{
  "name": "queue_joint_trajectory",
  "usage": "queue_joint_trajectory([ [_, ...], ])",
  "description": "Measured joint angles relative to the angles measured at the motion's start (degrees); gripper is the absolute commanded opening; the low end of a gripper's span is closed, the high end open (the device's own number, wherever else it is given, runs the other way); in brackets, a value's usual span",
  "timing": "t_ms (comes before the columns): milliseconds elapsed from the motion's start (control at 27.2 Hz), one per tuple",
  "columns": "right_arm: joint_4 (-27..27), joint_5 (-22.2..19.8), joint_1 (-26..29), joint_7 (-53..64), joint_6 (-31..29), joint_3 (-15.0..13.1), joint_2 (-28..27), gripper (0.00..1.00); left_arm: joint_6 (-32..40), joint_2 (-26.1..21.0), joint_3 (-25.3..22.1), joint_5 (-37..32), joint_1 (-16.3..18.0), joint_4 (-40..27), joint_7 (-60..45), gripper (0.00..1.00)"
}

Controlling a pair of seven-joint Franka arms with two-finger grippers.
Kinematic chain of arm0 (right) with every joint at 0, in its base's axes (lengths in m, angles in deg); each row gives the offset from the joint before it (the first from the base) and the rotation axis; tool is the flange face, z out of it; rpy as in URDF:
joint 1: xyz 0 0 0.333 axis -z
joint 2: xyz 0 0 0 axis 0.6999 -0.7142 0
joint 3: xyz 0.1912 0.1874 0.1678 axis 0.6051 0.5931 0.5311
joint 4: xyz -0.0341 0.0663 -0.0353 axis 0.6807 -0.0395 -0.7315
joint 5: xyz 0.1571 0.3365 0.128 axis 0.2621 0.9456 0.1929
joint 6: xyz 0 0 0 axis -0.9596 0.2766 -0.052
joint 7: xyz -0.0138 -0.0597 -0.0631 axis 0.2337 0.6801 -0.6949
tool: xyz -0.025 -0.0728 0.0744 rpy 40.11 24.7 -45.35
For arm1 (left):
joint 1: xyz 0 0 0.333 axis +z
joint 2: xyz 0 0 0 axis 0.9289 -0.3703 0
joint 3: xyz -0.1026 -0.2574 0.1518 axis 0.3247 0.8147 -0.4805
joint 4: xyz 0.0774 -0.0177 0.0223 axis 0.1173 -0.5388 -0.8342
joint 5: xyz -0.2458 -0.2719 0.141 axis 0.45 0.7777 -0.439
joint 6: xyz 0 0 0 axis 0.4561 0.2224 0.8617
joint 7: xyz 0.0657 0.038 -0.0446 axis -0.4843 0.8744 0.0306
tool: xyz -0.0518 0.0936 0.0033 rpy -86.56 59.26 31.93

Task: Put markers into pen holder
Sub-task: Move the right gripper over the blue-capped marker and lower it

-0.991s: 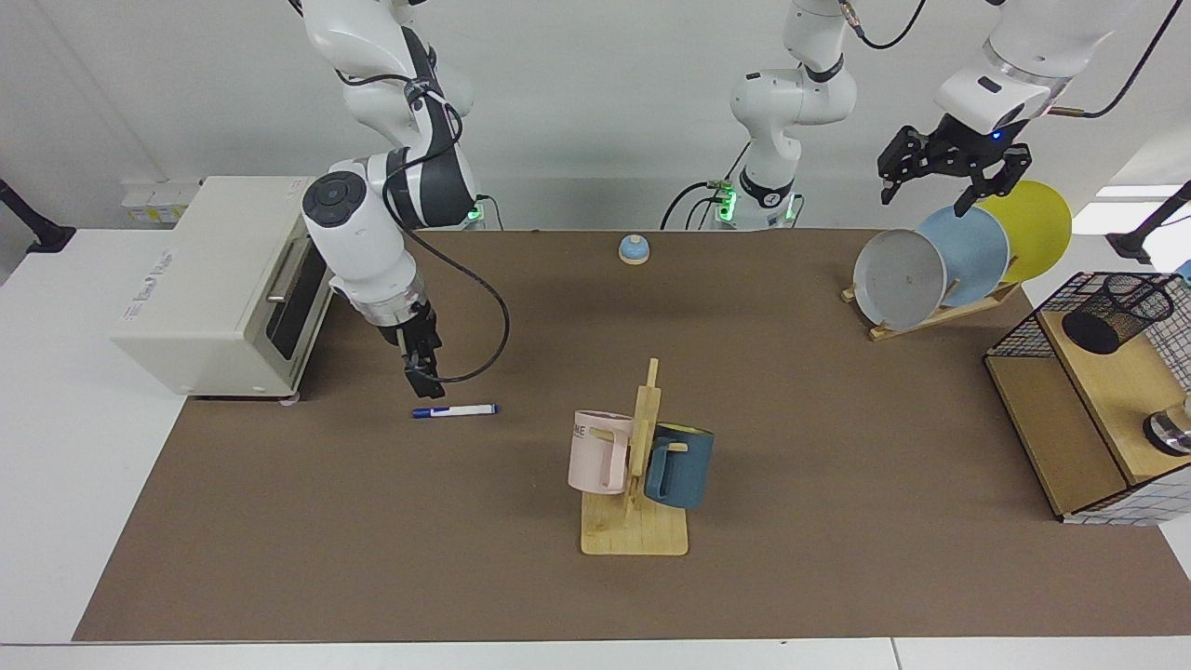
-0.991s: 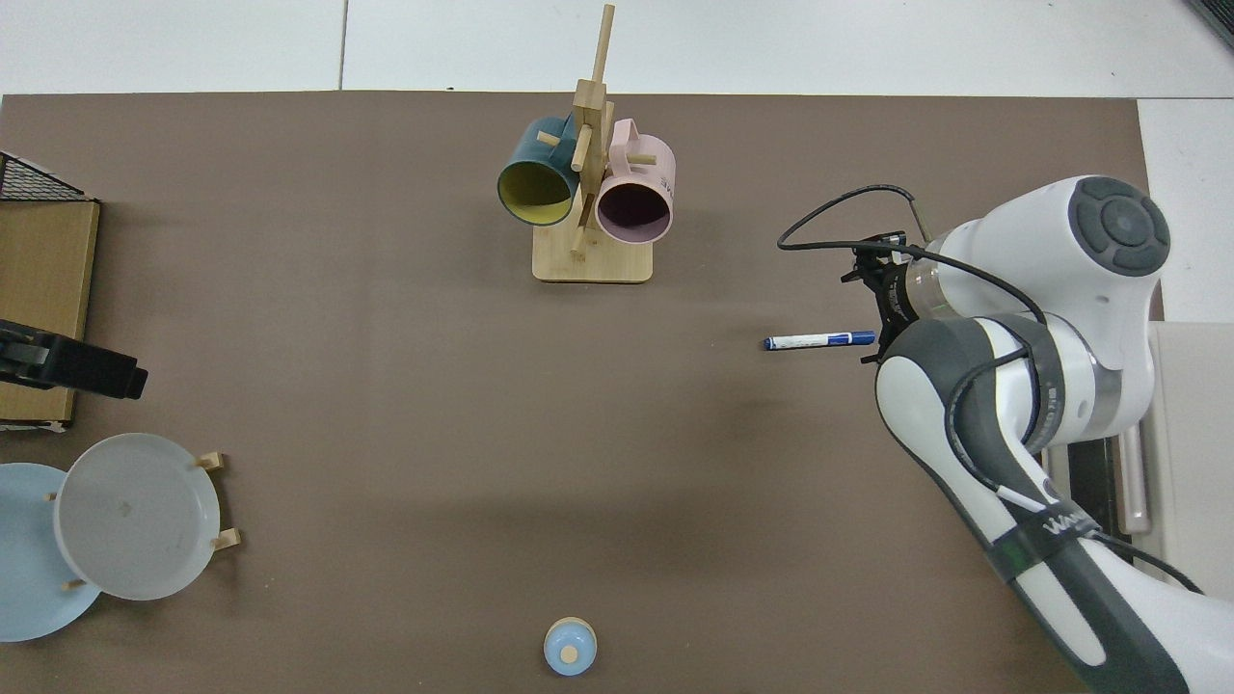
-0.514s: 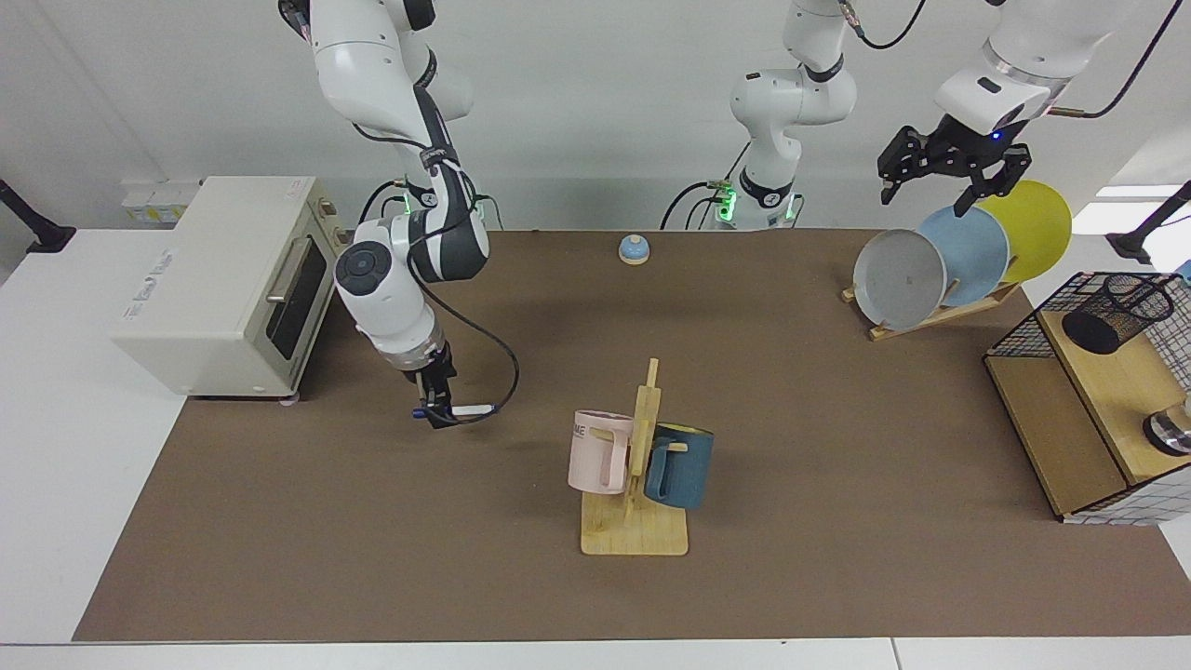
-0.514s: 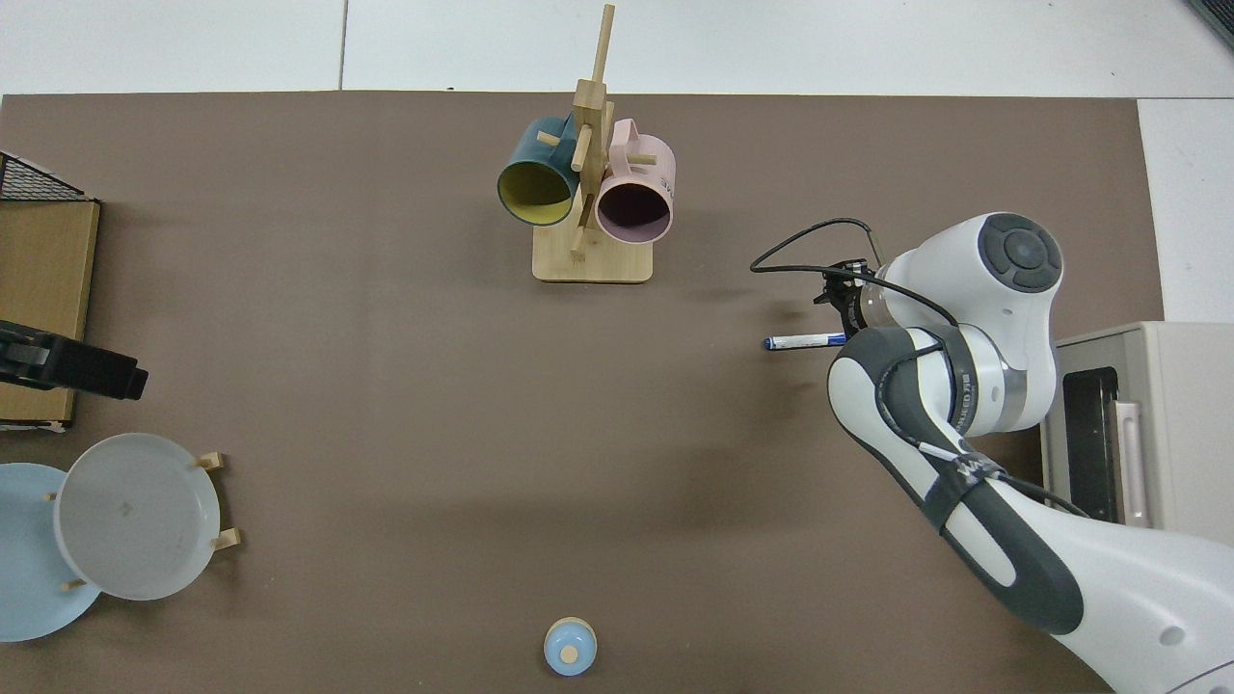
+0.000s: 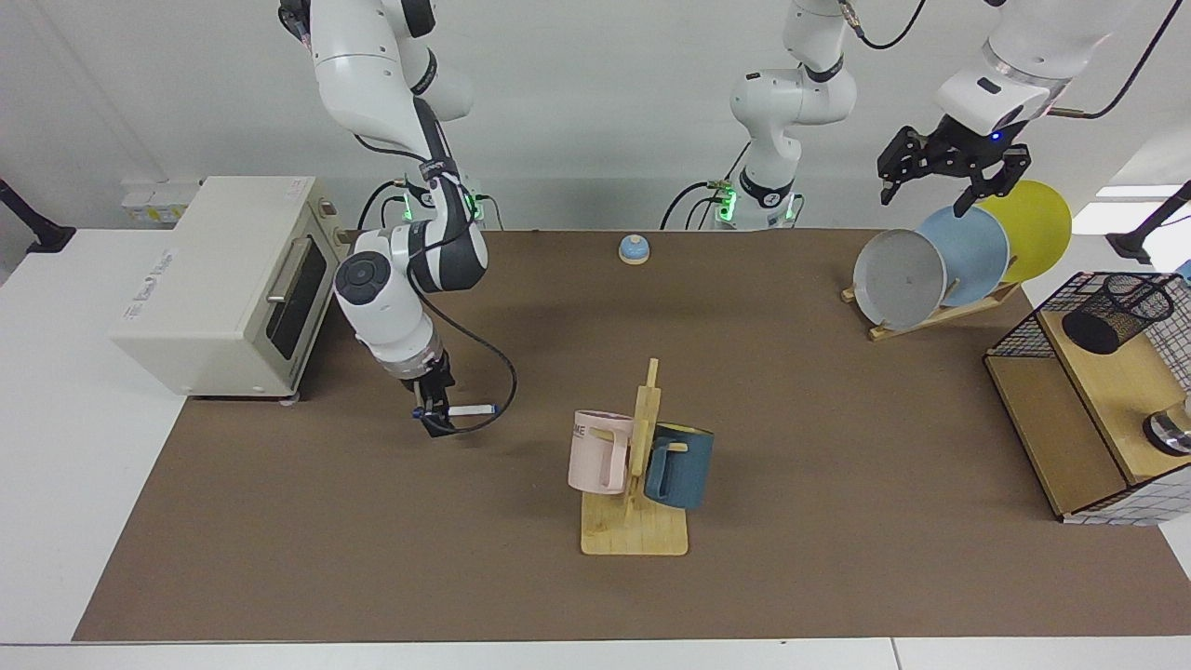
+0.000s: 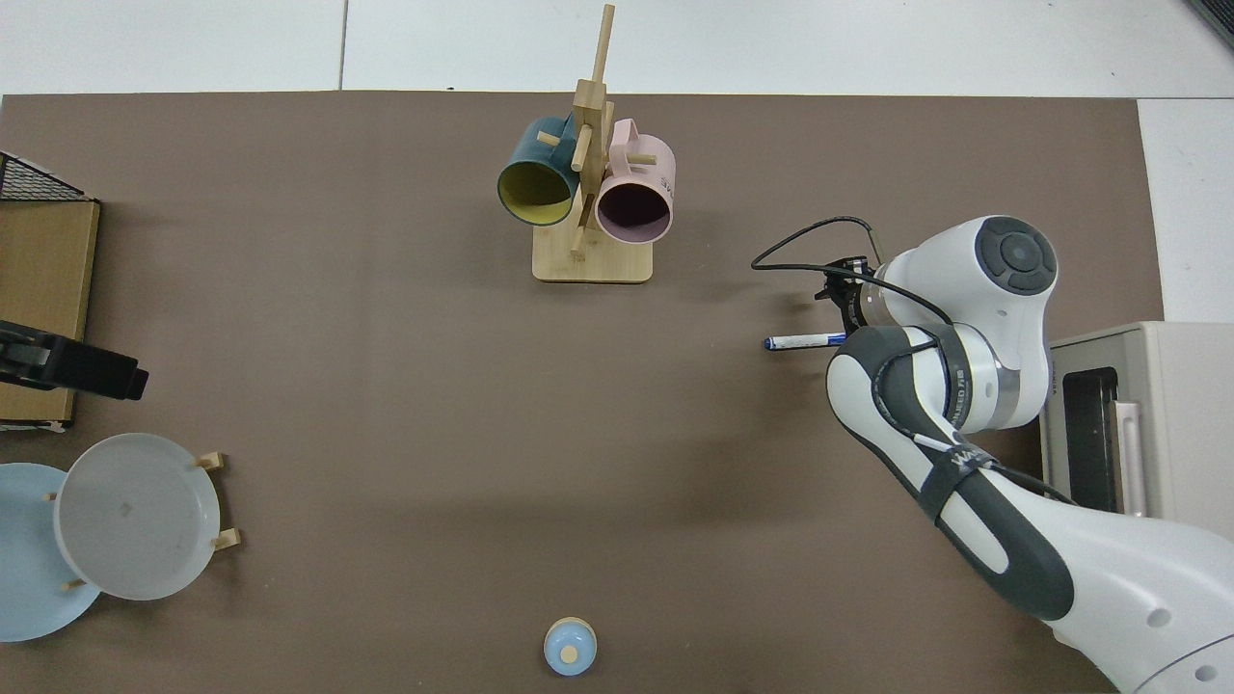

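The marker (image 5: 471, 409) lies flat on the brown mat, its white barrel pointing towards the mug stand; the top view shows the marker (image 6: 805, 340) too. My right gripper (image 5: 434, 416) is down at the marker's blue cap end, which it covers. In the top view the right arm only partly hides that gripper. The pen holder (image 5: 1116, 313), a black mesh cup, stands on a wooden shelf at the far right, out of the top view. My left gripper (image 5: 949, 182) hangs open high above the plates, and the left arm waits.
A wooden stand (image 5: 636, 521) holding a pink mug (image 5: 599, 452) and a blue mug (image 5: 681, 465) stands mid-table. A white toaster oven (image 5: 223, 284) is close behind the right arm. A plate rack (image 5: 940, 265), a bell (image 5: 634, 248) and a wire basket frame (image 5: 1028, 326) are also there.
The right arm swung in and lowered its gripper onto the marker's cap end, then barely moved in the last half second. The marker has stayed in place and the left arm is still.
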Motion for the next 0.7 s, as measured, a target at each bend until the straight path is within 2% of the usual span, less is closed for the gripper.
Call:
queue_joint_trajectory([
  [294, 0.0, 0.0, 0.95, 2.12, -0.16, -0.13, -0.84, 0.96, 0.02, 0.08, 0.0, 0.0, 0.0, -0.18, 0.0, 1.0],
  [404, 0.0, 0.0, 1.16, 2.5, -0.82, -0.13, -1.26, 0.89, 0.04, 0.23, 0.0, 0.0, 0.0, -0.36, 0.0, 1.0],
  [514, 0.0, 0.0, 1.35, 2.6, -0.97, -0.14, -1.47, 0.87, 0.04, 0.44, 0.0, 0.0, 0.0, -0.6, 0.0, 1.0],
  [624, 0.0, 0.0, 1.4, 2.63, -0.97, -0.13, -1.5, 0.81, 0.04, 0.62, 0.0, 0.0, 0.0, -0.83, 0.0, 1.0],
  [697, 0.0, 0.0, 1.4, 2.64, -0.97, -0.09, -1.5, 0.73, 0.04, 0.66, 0.0, 0.0, 0.0, -0.89, 0.0, 1.0],
])
